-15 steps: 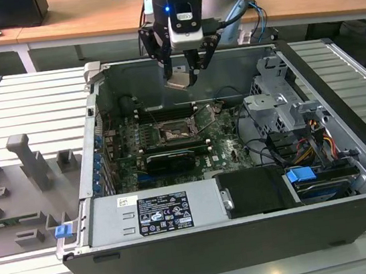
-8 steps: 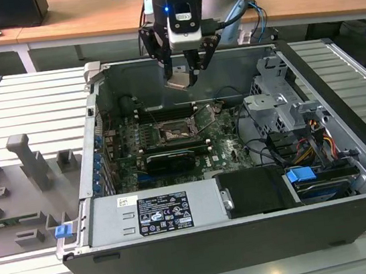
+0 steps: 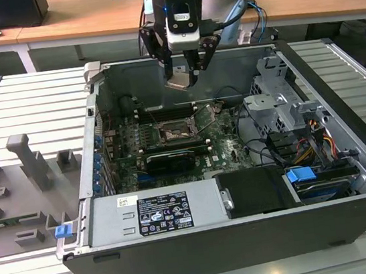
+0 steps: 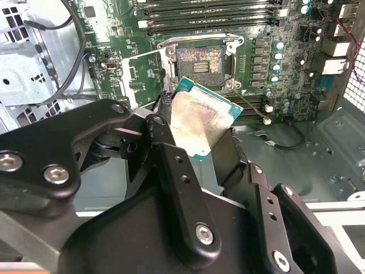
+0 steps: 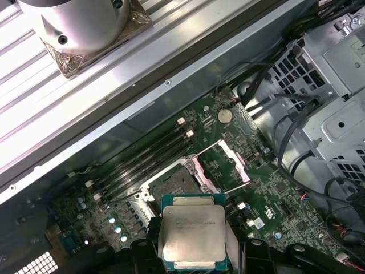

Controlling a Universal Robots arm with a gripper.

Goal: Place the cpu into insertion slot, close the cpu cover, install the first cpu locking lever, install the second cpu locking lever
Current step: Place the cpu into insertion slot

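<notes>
Closest to my wrist cameras, the gripper (image 4: 197, 132) is clamped on the cpu (image 4: 199, 121), one black finger (image 4: 171, 149) against each of two opposite edges, with the pale metal face showing between them. In the first wrist view the cpu (image 5: 191, 235) sits square in the grip, its green edge just visible around the silver plate. It hangs in the air, tilted, well above the board and touching nothing else. Below it lies the insertion slot (image 4: 199, 60), its dark contact field exposed inside the metal rim. The cpu cover (image 4: 142, 74) is swung up and open just beside the slot – in the first wrist view the cover (image 5: 223, 164) stands next to the insertion slot (image 5: 174, 182) as a silvery frame. Past the slot run the long memory slots (image 4: 211, 12). From the exterior view I see the gripper (image 3: 182, 81) over the open computer case (image 3: 252, 249), with the cpu (image 3: 179, 83) high above the insertion slot (image 3: 172, 133). The case rests on a ribbed metal table (image 3: 22, 97), with grey fixtures (image 3: 32, 167) at the exterior view's left – beyond stands a wooden desk (image 3: 86, 14).
</notes>
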